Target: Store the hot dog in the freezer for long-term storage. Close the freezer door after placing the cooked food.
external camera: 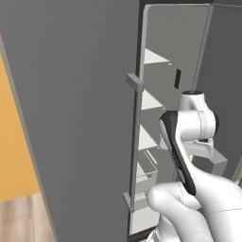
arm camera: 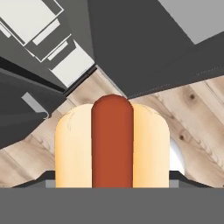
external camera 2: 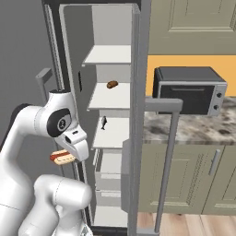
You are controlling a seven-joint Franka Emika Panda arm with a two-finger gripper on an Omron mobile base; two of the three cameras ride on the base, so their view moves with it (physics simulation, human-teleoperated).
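Hot dog [arm camera: 112, 144] gripped in end effector [external camera 2: 69, 154], before open freezer [external camera 2: 110, 110]

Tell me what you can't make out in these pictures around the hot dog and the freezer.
- Gripper finger tips: in the hand view the hot dog covers them; in the right base view the hand hides them.
- Small brown item and small dark item on the freezer shelves: too small to identify.
- Freezer interior, left base view: the closed door beside the freezer and the arm block most of it.

grey countertop oven [external camera 2: 190, 91] on marble counter [external camera 2: 193, 128]
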